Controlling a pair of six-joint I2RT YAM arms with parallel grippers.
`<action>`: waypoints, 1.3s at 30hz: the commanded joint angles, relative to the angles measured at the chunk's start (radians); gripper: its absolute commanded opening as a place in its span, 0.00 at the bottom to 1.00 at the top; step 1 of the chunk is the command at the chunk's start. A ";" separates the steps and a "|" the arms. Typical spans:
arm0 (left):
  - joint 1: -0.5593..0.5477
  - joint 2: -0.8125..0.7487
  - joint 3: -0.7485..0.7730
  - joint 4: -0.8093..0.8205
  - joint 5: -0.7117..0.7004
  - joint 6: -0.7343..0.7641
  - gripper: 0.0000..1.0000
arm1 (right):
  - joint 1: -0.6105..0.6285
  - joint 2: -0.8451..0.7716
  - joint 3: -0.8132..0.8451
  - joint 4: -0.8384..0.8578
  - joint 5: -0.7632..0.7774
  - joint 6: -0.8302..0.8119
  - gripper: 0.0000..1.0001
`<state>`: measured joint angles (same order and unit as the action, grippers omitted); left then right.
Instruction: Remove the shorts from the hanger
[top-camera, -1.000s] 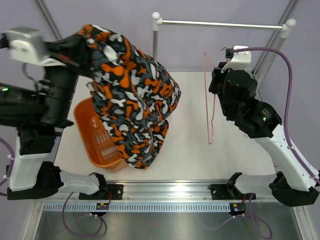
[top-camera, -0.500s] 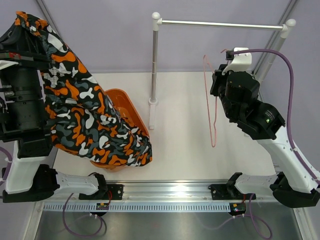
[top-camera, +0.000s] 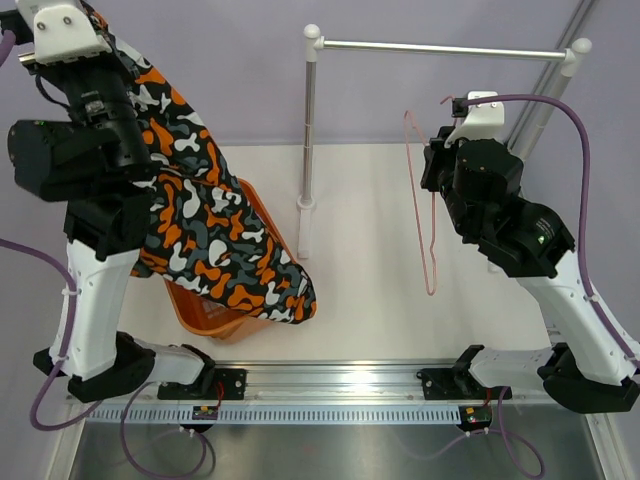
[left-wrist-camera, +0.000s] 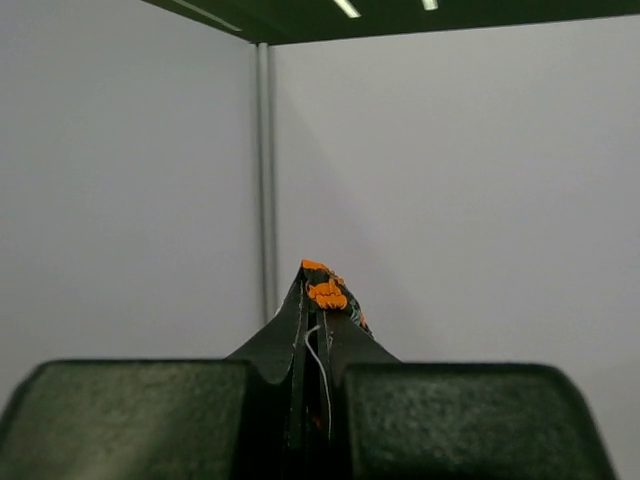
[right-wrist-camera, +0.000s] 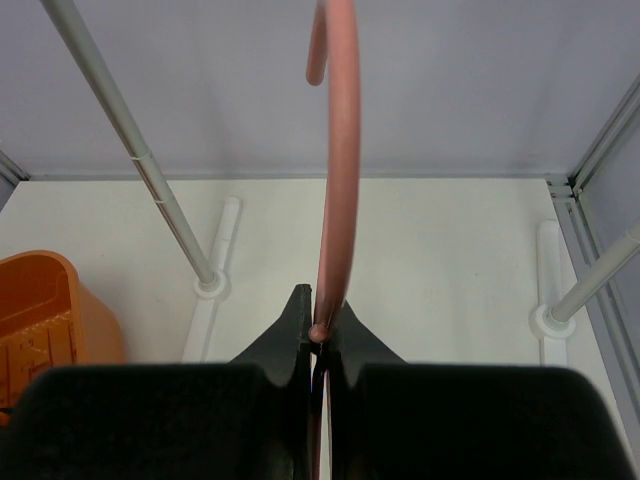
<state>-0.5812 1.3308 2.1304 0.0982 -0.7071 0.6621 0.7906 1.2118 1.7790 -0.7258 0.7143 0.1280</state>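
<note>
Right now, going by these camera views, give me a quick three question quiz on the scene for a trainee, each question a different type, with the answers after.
1. True or false: the shorts hang on the hanger.
2. Multiple choice: the right gripper is shut on A) the hanger, B) the shorts, C) nothing.
3. Fill in the blank: in the top view, the shorts, held up by the left gripper, partly hide the orange ____.
Key: 1 false; 2 A; 3 basket.
</note>
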 joint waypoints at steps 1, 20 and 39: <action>0.173 0.028 0.082 -0.202 0.093 -0.347 0.00 | -0.007 0.008 0.057 -0.009 -0.009 -0.007 0.00; 0.370 -0.139 -0.614 -0.578 0.106 -1.151 0.00 | -0.007 0.002 -0.009 -0.018 -0.087 0.036 0.00; 0.276 -0.386 -1.434 -0.608 0.414 -1.582 0.24 | -0.007 -0.012 -0.015 -0.070 -0.151 0.050 0.00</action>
<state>-0.3122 0.9913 0.7601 -0.5713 -0.4057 -0.8387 0.7906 1.2087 1.7569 -0.8055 0.5831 0.1734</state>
